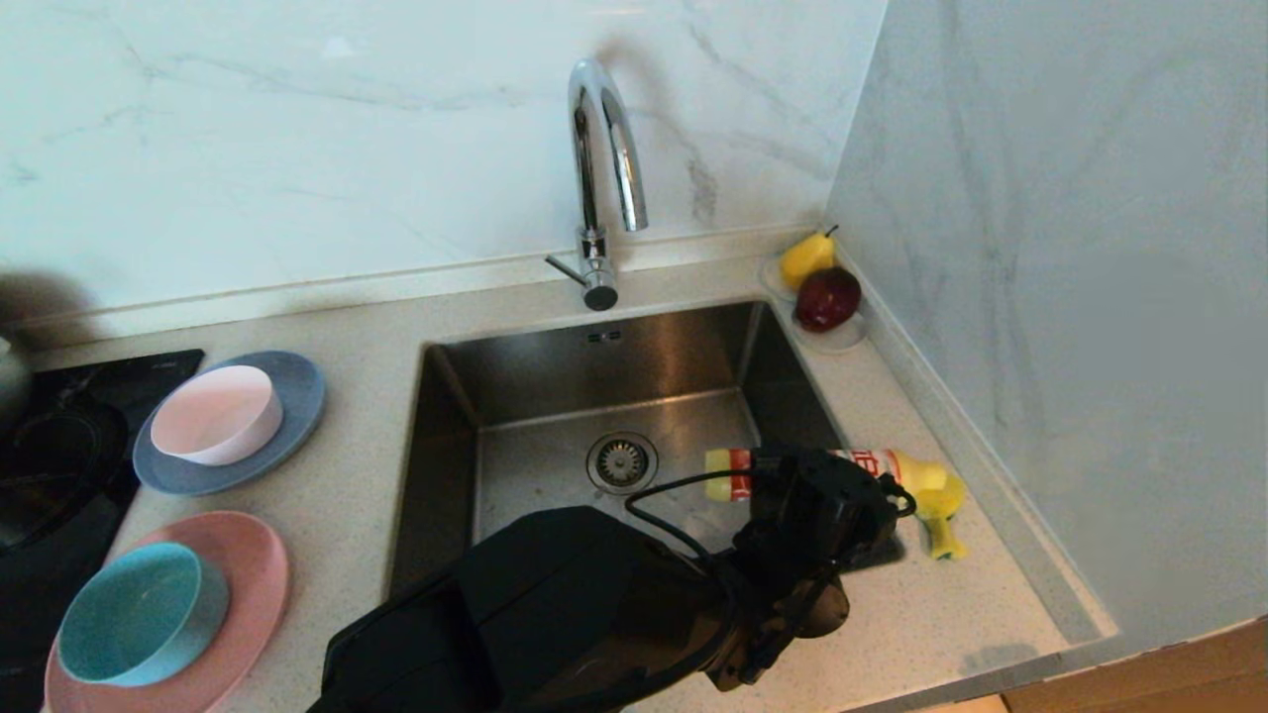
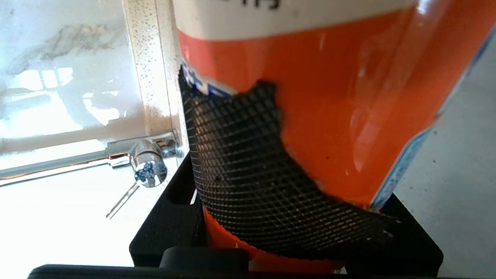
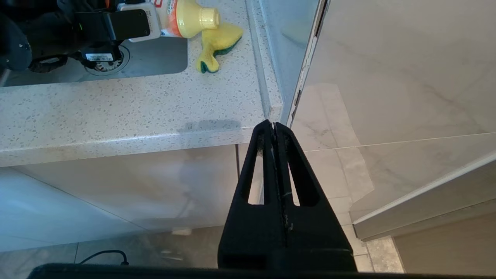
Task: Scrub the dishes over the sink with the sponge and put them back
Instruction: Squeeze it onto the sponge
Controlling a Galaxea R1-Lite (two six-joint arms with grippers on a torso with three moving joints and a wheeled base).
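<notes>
Head view: left gripper clamps a detergent bottle lying across the sink rim's right edge, beside the sponge; right gripper, fingers pressed together, is held above counter height, out of this view.

I am working in a home kitchen — everything before me says so. A brushed steel sink with a round strainer drain is sunk into a pale speckled stone countertop, and a chrome gooseneck faucet arches over it. White marble-look panels cover the walls behind and to my right. At my left lies a black glass cooktop, and beside it crockery is stacked — a pale bowl on a blue-grey plate, a teal bowl on a pink plate. A saucer of fruit sits in the far corner. Below the counter are plain pale cabinet fronts and a tiled floor.
</notes>
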